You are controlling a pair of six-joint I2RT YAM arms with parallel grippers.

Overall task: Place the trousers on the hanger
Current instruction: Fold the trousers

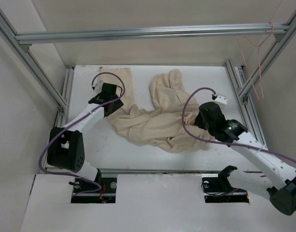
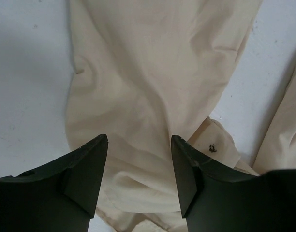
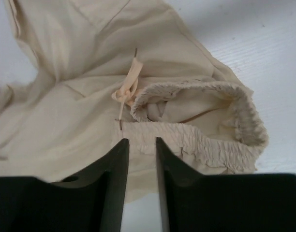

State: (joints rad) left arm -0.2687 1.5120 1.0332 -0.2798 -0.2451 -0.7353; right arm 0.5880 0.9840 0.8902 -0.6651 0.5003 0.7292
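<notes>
The beige trousers (image 1: 155, 121) lie crumpled across the middle of the white table (image 1: 133, 152), legs running toward the back. My left gripper (image 1: 108, 110) hovers over the left leg (image 2: 153, 72), its jaws (image 2: 139, 145) wide apart above loose cloth. At the waist end is my right gripper (image 1: 195, 126); in its wrist view the gripper (image 3: 141, 142) stands open by a narrow gap, with the edge of the elastic waistband (image 3: 211, 145) lying between its tips and the drawstring bow (image 3: 126, 92) just beyond. The pink wire hanger (image 1: 257, 46) hangs from the frame at the back right, away from both arms.
An aluminium beam (image 1: 148, 33) crosses the back. Slanted frame posts stand at the left (image 1: 37, 67) and right (image 1: 257, 77). Purple cables (image 1: 186, 111) loop over each arm. Two cutouts at the near edge hold the arm bases (image 1: 92, 186).
</notes>
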